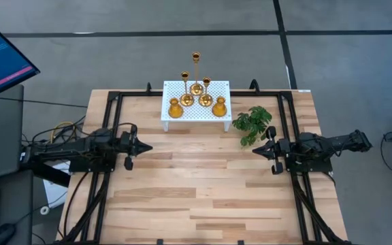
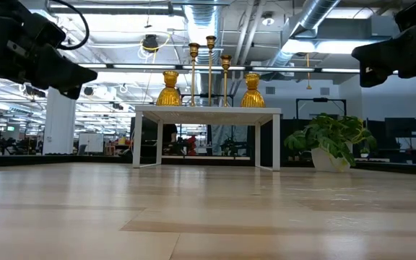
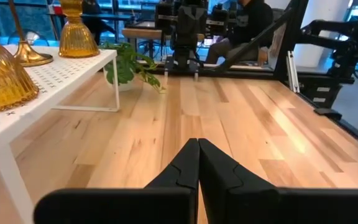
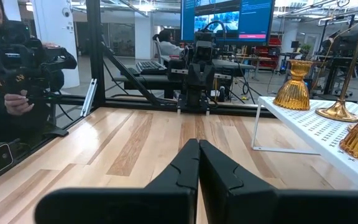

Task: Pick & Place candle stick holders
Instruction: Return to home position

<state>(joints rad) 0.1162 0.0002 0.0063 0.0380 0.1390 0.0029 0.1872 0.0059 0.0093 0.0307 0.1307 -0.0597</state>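
Five gold candle stick holders stand by their round bases on the white perforated stand (image 1: 182,117) at the table's far middle: two short bulbous ones at the stand's near side (image 1: 175,108) (image 1: 219,107), and three tall thin-stemmed ones behind (image 1: 196,87) (image 1: 186,98) (image 1: 206,99). They also show in the low view (image 2: 209,68). My left gripper (image 1: 148,147) is shut and empty at the table's left. My right gripper (image 1: 254,150) is shut and empty at the right. Both point toward the table's middle, above the wood.
A green leafy plant (image 1: 254,122) in a white pot stands just right of the stand, close to my right gripper. Black frame rails (image 1: 114,102) run along the table's sides. A person (image 4: 5,68) sits beyond the table's near side. Bare wood (image 1: 203,184) lies between the arms.
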